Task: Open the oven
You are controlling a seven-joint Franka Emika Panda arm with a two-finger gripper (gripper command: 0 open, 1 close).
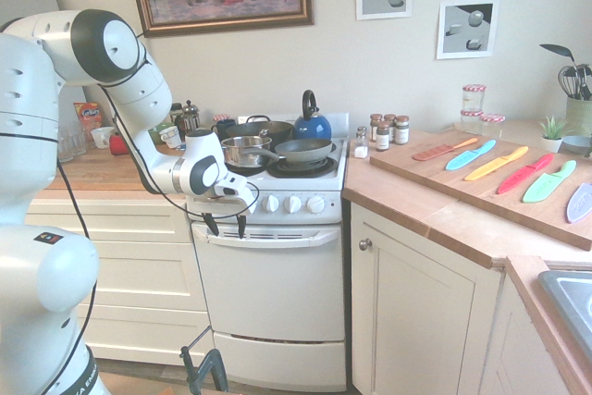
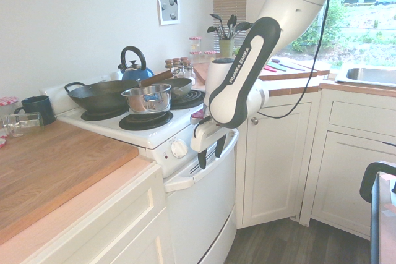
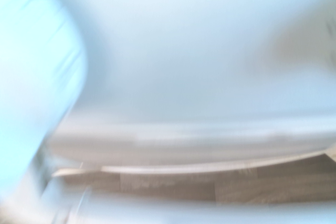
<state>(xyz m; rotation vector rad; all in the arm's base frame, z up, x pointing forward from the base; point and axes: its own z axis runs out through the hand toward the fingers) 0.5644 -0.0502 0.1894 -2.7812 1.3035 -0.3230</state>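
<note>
My end effector (image 1: 227,223) hangs fingers spread just above the left end of the oven (image 1: 277,302) door handle (image 1: 268,236), with open air in front of the door down to the floor. Just behind my fingers sit the knobs (image 1: 292,203). Farther back, a steel pot (image 1: 242,149) and pans (image 1: 301,149) crowd the burners. The cream cabinet (image 1: 416,321) flanks the oven's right side.

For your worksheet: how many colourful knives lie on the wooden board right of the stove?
6, side by side on the wooden board: orange knife, blue knife, yellow knife, red knife, green knife, lilac knife, cut off at the picture's edge; more may lie beyond.
</note>
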